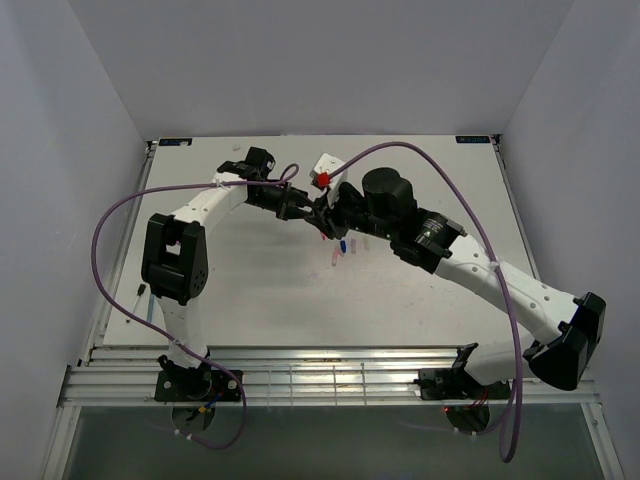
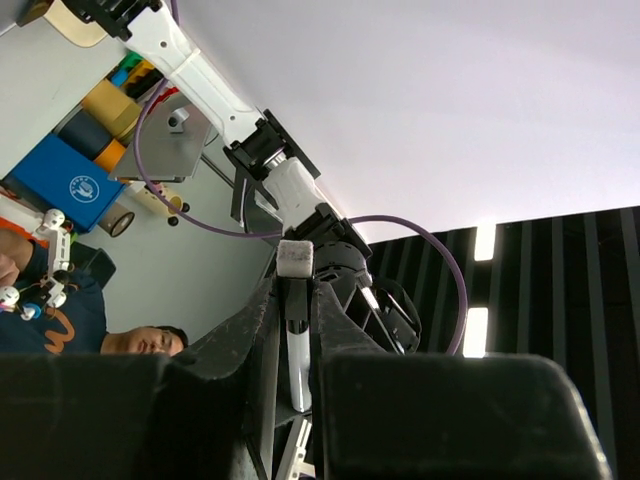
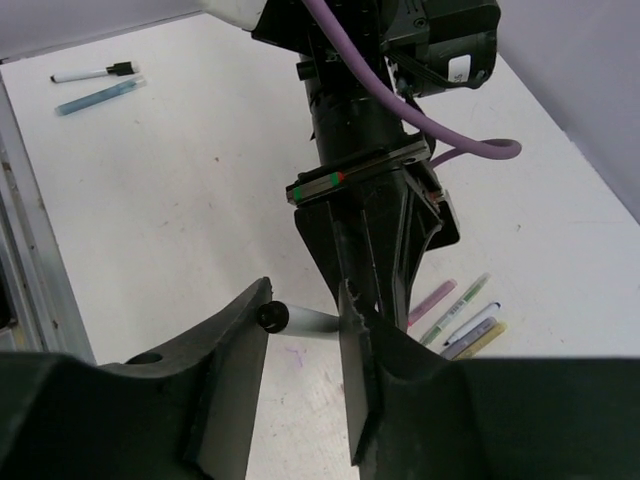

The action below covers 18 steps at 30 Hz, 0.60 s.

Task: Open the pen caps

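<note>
White plastic, smooth and faintly glossy: that is the pen (image 2: 298, 370) held up over the middle of the table (image 3: 180, 200), pinched crosswise in the left gripper (image 3: 365, 295), whose black fingers close tight on the barrel. Its free end, finished with a small dark tip (image 3: 271, 318), pokes into the gap of the right gripper (image 3: 304, 305), whose fingers stand apart on either side without clamping it. Whether that dark bit is a cap or a bare nib I cannot tell from here. I'd judge the pen very light, stiff and slippery, a thin round stick that will twist or slide under a weak squeeze. So the barrel wants a firm hold near its middle and the cap a pinch across its short length, then a straight pull along the axis; a press-fit cap is likely to let go with a jerk. Below, loose pens (image 3: 455, 318), pink, pale green, grey and yellowish, lie side by side on the matte white top. Well apart by the table's edge lie a white one (image 3: 85, 75) with a black cap (image 3: 122, 68) and a teal one (image 3: 100, 98).
</note>
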Each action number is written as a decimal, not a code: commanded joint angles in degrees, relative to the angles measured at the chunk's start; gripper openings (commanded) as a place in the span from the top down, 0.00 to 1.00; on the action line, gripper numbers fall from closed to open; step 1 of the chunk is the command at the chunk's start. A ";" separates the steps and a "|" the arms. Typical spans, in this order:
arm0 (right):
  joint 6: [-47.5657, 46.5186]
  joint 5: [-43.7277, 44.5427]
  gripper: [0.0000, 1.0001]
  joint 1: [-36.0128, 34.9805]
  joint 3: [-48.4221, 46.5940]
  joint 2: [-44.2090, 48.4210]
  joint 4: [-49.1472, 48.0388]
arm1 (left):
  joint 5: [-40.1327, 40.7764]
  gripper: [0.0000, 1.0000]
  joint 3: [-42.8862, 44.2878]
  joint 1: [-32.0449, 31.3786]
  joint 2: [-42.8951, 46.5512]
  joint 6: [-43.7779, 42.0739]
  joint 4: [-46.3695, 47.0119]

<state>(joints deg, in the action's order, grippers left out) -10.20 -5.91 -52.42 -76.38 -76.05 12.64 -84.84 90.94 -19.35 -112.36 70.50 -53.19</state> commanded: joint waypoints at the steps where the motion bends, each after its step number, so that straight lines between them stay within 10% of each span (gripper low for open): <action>1: -0.53 2.48 0.65 -0.13 -0.70 0.38 -4.99 | -3.49 1.00 2.49 -0.07 1.17 0.08 -0.42; 5: -0.44 4.68 0.92 -0.14 0.53 0.73 -6.93 | -3.93 1.00 2.76 -0.07 1.09 0.16 -0.51; 8: -0.35 4.16 0.92 -0.22 0.71 0.73 -7.46 | -4.02 1.00 2.84 0.10 1.00 0.34 -0.60; 13: -0.09 2.84 0.92 -0.22 0.79 0.82 -6.58 | -2.18 0.48 5.21 0.90 0.74 1.92 -0.60; 18: 1.23 3.62 0.92 -0.22 1.15 2.48 -5.71 | 5.28 0.31 8.20 4.23 1.26 3.15 -0.60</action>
<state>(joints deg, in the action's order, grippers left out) -12.05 -0.47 -51.86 -75.85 -75.77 7.33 -82.63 95.98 -17.74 -112.40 72.99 -55.27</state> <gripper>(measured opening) 0.173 0.677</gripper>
